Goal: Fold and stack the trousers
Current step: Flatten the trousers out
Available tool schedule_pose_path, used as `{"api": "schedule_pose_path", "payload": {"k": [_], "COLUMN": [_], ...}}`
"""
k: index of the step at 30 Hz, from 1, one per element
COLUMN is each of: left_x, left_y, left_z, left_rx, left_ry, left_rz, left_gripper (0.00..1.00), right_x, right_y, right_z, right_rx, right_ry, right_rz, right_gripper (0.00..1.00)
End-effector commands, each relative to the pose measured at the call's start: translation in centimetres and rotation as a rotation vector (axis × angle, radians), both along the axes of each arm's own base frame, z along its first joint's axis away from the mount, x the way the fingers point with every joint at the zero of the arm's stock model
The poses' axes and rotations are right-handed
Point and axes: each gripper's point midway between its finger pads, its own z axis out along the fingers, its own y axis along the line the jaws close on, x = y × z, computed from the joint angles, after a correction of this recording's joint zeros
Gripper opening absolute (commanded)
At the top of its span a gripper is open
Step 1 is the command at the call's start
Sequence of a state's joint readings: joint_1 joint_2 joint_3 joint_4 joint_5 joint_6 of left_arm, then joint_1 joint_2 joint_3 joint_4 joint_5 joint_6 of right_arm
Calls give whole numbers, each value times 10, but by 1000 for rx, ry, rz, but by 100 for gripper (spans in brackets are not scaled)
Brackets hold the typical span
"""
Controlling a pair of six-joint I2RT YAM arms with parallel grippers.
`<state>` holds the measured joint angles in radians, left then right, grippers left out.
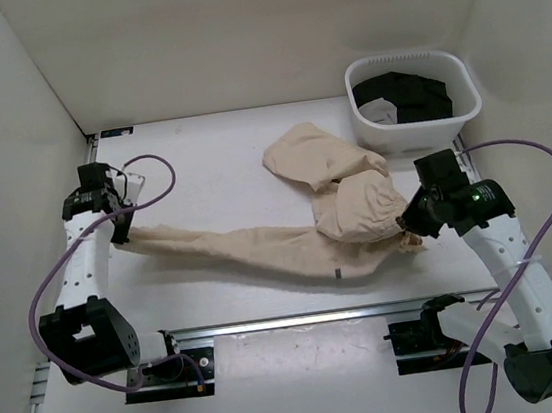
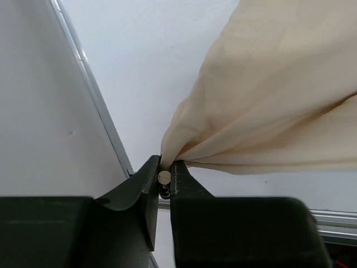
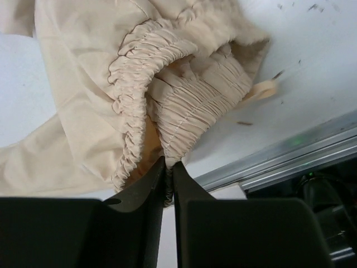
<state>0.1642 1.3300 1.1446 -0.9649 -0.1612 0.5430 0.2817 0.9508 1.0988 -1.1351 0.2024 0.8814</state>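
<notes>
Beyond the trousers (image 1: pixel 260 244), a filled basket (image 1: pixel 418 136)

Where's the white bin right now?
In the top external view, the white bin sits at the far right corner of the table, beyond the right claw and the trousers.

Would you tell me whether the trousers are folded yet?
Unfolded: the trousers sprawl, one leg stretched to the left pincer, the other crumpled.

- The trousers (image 1: pixel 291 250) lie across the table (image 1: pixel 200 165); one leg runs left, its end pinched in the left gripper (image 1: pixel 118 234).
- The waistband (image 3: pixel 184 106) is at the right, pinched in the right gripper (image 1: pixel 406 226).
- The second leg (image 1: pixel 310 157) is bunched behind.
- The basket (image 1: pixel 367 130) stands at the far right corner, with clothing (image 1: pixel 408 94) in it.
</notes>
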Motion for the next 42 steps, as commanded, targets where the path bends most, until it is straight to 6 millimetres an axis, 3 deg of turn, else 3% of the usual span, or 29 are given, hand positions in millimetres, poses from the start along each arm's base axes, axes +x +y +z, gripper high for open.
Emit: {"api": "schedule_pose_path", "payload": {"k": [1,4,8,9,10,13,14,15,17,18,20,21,23,26,27,28,29,30,31,33,34,35,36,37,38,39,40,41,42], "left_x": [3,7,4,1,-1,-13,-18,-26,-39,-48,-55,-55,-41,8,26,53,72,99,114,136,147,164,175,192,205,216,224,230,234], "left_y": [4,21,61,68,74,87,86,82,74,67,52,47,41,32,24,13,2,-35,-58,-118,-167,-191,-212,-243,-258,-273,-296,-309,-319], "left_z": [41,64,75,74,72,63,55,40,18,1,-12,-13,-1,37,46,77,67,88,66,60,69,47,42,58,25,19,28,-4,-10], "left_rx": [32,90,171,188,194,178,160,143,107,77,6,-18,-32,-55,-100,-105,-148,-183,-216,-299,-331,-355,-388,-423,-449,-480,-544,-569,-586], "left_ry": [-80,-127,-161,-158,-155,-129,-101,-54,18,71,96,96,45,-72,-115,-192,-150,-197,-114,-91,-110,-75,-82,-139,-78,-83,-108,-53,-56], "left_rz": [-18,25,111,127,137,168,160,157,134,111,82,71,37,-46,-44,-80,-92,-160,-190,-295,-401,-428,-425,-470,-462,-466,-477,-472,-480], "left_gripper": [14,14,14,14,14,14,14,14,14,16,41,52,76,79,79,79,77,76,76,76,76,76,77,77,79,79,79,79,80], "right_x": [5,16,22,19,20,12,6,-2,-16,-22,-36,-37,-47,-57,-57,-59,-57,-53,-52,-49,-47,-47,-46,-44,-46,-48,-50,-50,-52], "right_y": [14,19,-4,-21,-30,-56,-72,-81,-95,-100,-103,-103,-111,-122,-124,-126,-127,-127,-126,-125,-125,-125,-124,-125,-126,-127,-127,-125,-126], "right_z": [7,27,68,78,107,143,167,172,175,165,142,119,106,90,88,87,82,81,75,64,62,57,49,47,44,41,34,31,28], "right_rx": [106,153,62,-9,-19,-92,-122,-146,-167,-192,-215,-232,-247,-266,-280,-288,-310,-330,-345,-367,-366,-375,-383,-392,-385,-387,-395,-381,-381], "right_ry": [-36,-97,-161,-186,-263,-365,-444,-460,-468,-439,-373,-320,-324,-334,-333,-337,-319,-303,-280,-247,-249,-235,-223,-224,-228,-225,-207,-211,-210], "right_rz": [-47,-69,-151,-200,-230,-314,-370,-395,-470,-488,-494,-503,-545,-609,-624,-629,-628,-609,-603,-594,-595,-591,-588,-591,-600,-600,-602,-600,-600], "right_gripper": [14,14,1,0,0,0,0,0,0,0,0,0,0,0,0,0,0,0,0,0,0,0,0,0,0,0,0,0,0]}}
